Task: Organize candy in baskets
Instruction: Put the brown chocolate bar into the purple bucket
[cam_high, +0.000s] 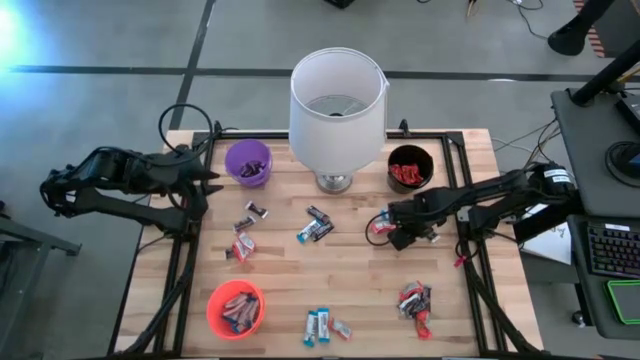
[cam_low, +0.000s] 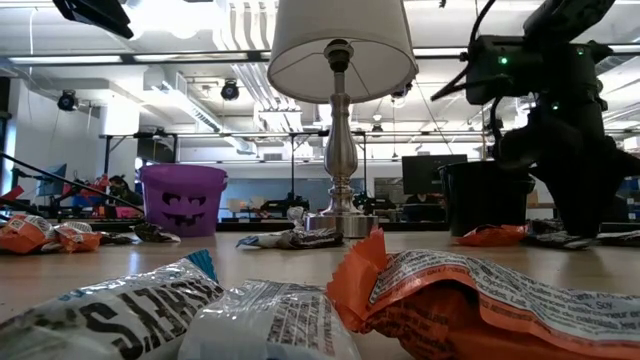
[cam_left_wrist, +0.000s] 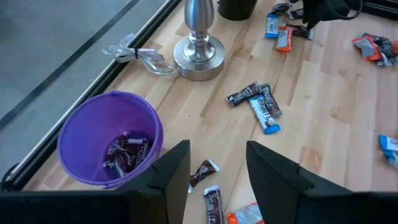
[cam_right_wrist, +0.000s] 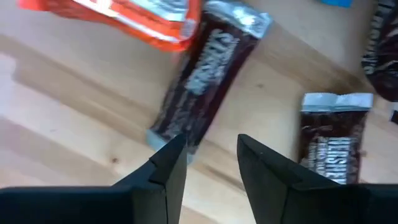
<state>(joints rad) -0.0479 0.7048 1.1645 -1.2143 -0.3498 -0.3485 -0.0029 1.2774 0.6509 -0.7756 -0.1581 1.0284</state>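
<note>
From high above we look straight down on the whole table (cam_high: 350, 270). Our low camera sits on the tabletop, very near some wrappers, facing the lamp (cam_low: 340, 100). The left wrist camera also sees that lamp and the purple basket (cam_left_wrist: 109, 137)

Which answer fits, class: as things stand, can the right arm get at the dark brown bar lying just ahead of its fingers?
Probably yes. The right gripper is open, low over the wood, and the dark brown bar lies flat just ahead with nothing across it; an orange wrapper only touches its far end.
</note>
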